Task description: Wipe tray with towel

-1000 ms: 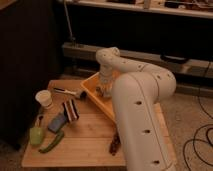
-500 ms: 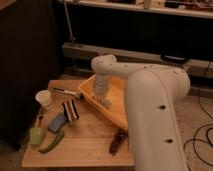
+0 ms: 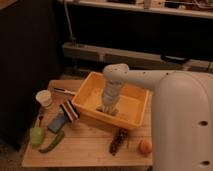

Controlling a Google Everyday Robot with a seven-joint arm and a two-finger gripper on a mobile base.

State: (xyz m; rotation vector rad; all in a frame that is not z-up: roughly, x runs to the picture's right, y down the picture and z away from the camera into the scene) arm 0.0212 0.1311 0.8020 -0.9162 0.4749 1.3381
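Yellow-orange plastic fills the middle of the scene: the tray sits on the wooden table, and everything else gets placed from it. The white arm reaches in over the tray's right rim and drops its wrist straight down, so the claw is inside the tray, well above the floor near the front wall. That vertical pose makes sense for pressing a cloth flat against the bottom. Whether the claw is spread or closed, I cannot tell, and the towel itself I cannot pick out; if it is there, it is hidden beneath the claw.

Left of the tray, touching its front-left corner, leans a dark-and-white striped block, with a flat blue pad just beyond it. Further left stands a white cup, and a green pepper lies at the table's front. In front of the tray rest a dark pine-cone-like object and an orange fruit. These sit outside the tray, leaving its floor free for wiping.

No brand, label or writing is readable anywhere.
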